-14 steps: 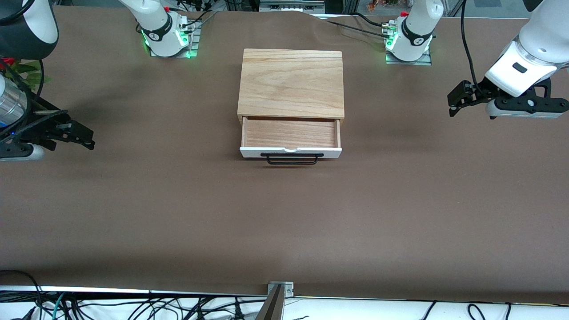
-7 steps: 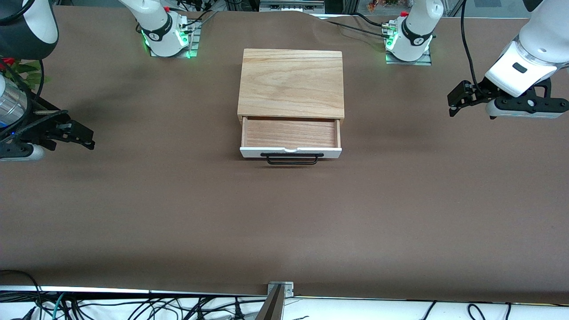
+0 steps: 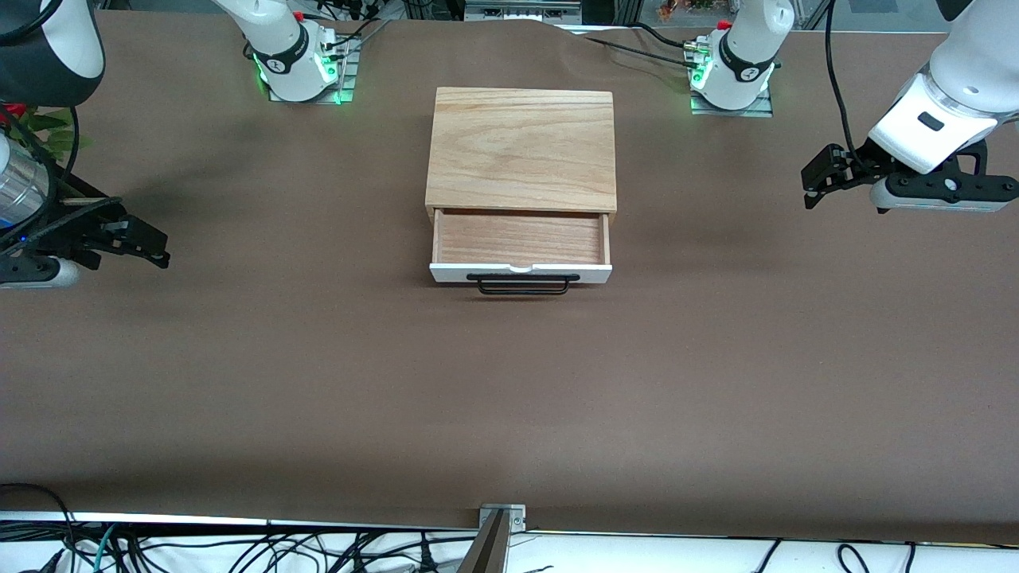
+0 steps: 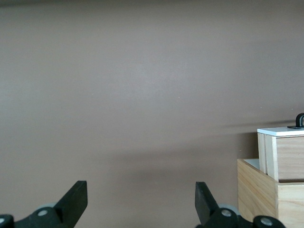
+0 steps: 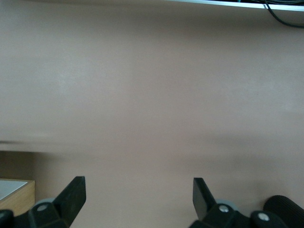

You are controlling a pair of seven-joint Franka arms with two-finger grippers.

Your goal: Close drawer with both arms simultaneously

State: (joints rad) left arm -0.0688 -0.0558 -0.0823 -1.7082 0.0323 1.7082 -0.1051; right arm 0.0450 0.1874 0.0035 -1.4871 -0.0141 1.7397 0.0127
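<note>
Shallow wooden drawer with white front panel and thin black bar handle pulled out of a small light-wood box mid-table (toward the front camera), black two-finger left gripper over the brown table at its own end, fingers spread wide, black right gripper likewise, wide apart, both well apart from the drawer.

A brown matte counter fills nearly everything. At six o'clock its edge meets a white ledge with tangled black cables and a small metal bracket. At nine o'clock, green leaves show. Lighting is soft, even.
</note>
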